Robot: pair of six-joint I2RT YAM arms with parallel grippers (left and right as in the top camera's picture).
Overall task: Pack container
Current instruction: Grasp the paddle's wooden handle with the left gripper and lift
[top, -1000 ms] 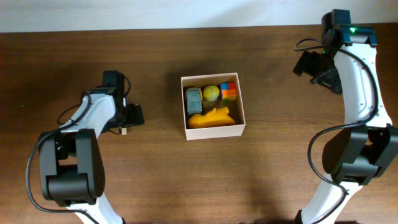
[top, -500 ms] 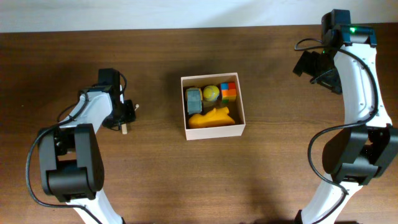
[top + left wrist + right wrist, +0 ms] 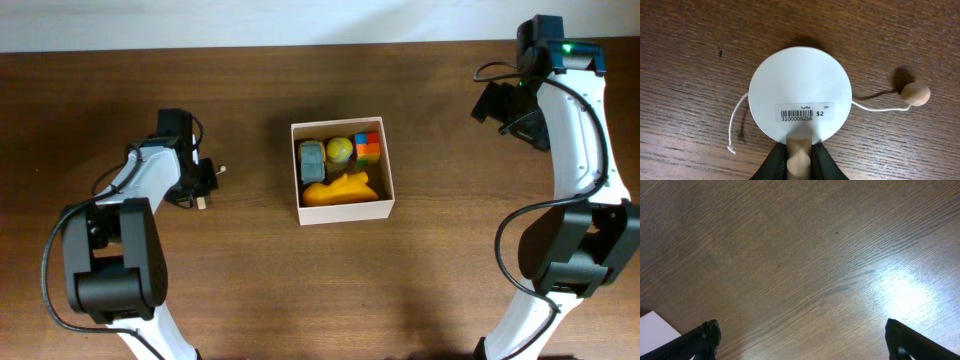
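The container point(image 3: 345, 210), a white-walled square box, sits at the table's middle. It holds a grey car point(image 3: 311, 160), a yellow ball point(image 3: 340, 149), coloured blocks point(image 3: 368, 147) and a yellow-orange toy point(image 3: 343, 188). Well to its left, my left gripper point(image 3: 205, 183) is low over the table. In the left wrist view this gripper point(image 3: 799, 156) is shut on the wooden handle point(image 3: 799, 145) of a small drum toy. The toy's round white face point(image 3: 800, 92) carries a barcode sticker, and one of its strings ends in a wooden bead point(image 3: 915, 94). My right gripper point(image 3: 802, 330) is open over bare wood, with nothing between its fingers.
The right arm point(image 3: 575, 120) stands at the far right of the table, with its wrist near the back edge. A white corner point(image 3: 652, 330) shows at the lower left of the right wrist view. Dark wood tabletop point(image 3: 250, 280) surrounds the box.
The left gripper's fingers have come together on the drum toy's handle, and its wrist has shifted slightly left. The right arm has not moved.
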